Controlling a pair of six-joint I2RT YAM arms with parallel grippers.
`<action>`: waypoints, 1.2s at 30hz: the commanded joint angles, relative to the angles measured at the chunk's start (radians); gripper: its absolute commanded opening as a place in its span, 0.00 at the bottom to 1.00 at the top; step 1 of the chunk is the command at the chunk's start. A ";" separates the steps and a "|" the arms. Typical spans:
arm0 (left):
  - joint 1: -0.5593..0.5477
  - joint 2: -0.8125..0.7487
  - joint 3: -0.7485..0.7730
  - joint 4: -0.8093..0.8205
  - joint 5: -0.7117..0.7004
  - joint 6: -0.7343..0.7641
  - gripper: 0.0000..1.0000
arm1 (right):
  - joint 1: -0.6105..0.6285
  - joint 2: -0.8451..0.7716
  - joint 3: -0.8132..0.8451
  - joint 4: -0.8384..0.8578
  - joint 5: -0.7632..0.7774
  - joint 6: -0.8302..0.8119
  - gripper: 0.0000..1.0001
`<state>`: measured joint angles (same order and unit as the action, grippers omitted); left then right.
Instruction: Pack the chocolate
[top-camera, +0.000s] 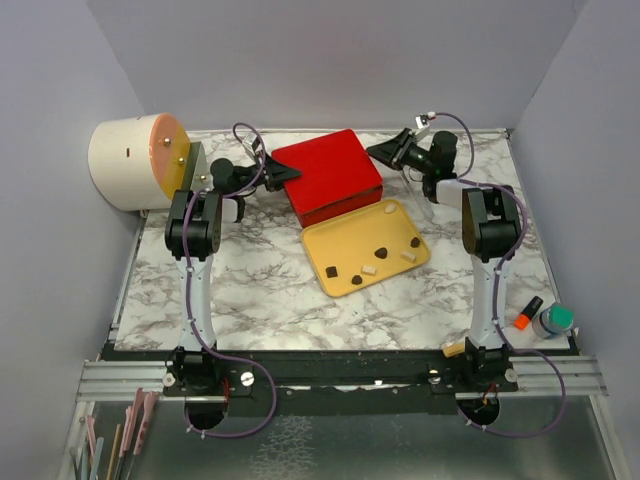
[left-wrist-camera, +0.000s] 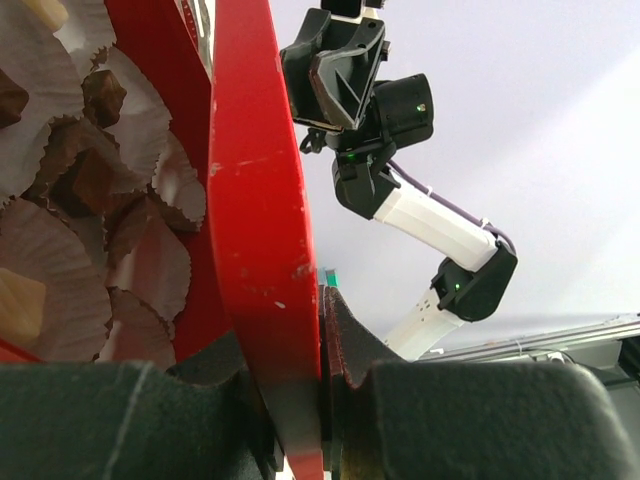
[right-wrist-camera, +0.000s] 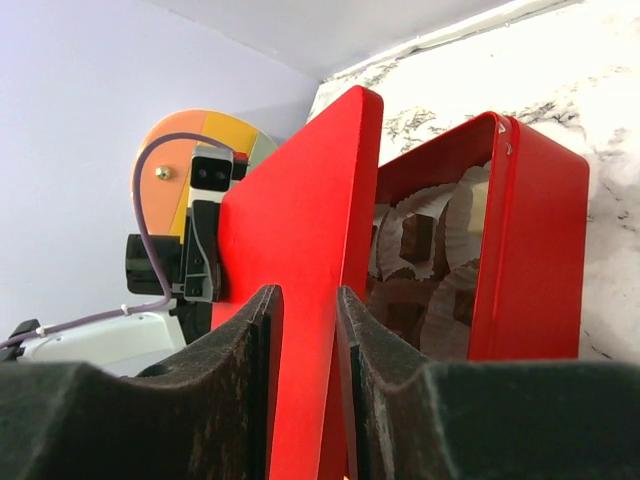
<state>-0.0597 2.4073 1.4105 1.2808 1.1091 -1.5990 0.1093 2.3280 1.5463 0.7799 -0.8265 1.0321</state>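
The red lid (top-camera: 325, 165) is held over the red box at the back middle. My left gripper (top-camera: 290, 173) is shut on its left edge (left-wrist-camera: 260, 200), jaws clamped (left-wrist-camera: 325, 400). My right gripper (top-camera: 378, 150) is part open around its right edge (right-wrist-camera: 300, 220), a pad on each side (right-wrist-camera: 308, 400). Below the lid, the open box (right-wrist-camera: 540, 250) holds white paper cups with dark chocolate pieces (right-wrist-camera: 418, 235), also in the left wrist view (left-wrist-camera: 85, 180). Several loose chocolate pieces, dark (top-camera: 331, 270) and cream (top-camera: 407, 256), lie on the yellow tray (top-camera: 345, 240) in front of the box.
A cream cylinder with an orange and yellow face (top-camera: 130, 160) stands at the back left. An orange marker (top-camera: 527, 313) and a teal-capped jar (top-camera: 555, 320) sit at the front right edge. Grey walls close the back and sides.
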 joint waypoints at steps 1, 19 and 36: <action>-0.003 0.017 0.037 0.027 0.008 -0.007 0.00 | 0.002 0.049 0.041 -0.044 -0.039 0.002 0.33; -0.004 0.028 0.045 0.104 0.008 -0.063 0.00 | 0.006 0.053 0.053 -0.072 -0.072 -0.010 0.36; -0.003 0.053 0.013 0.110 -0.011 -0.071 0.20 | 0.023 0.067 0.069 -0.067 -0.112 0.004 0.00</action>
<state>-0.0582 2.4477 1.4311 1.3537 1.1114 -1.6619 0.1158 2.3650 1.5875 0.6964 -0.8864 1.0420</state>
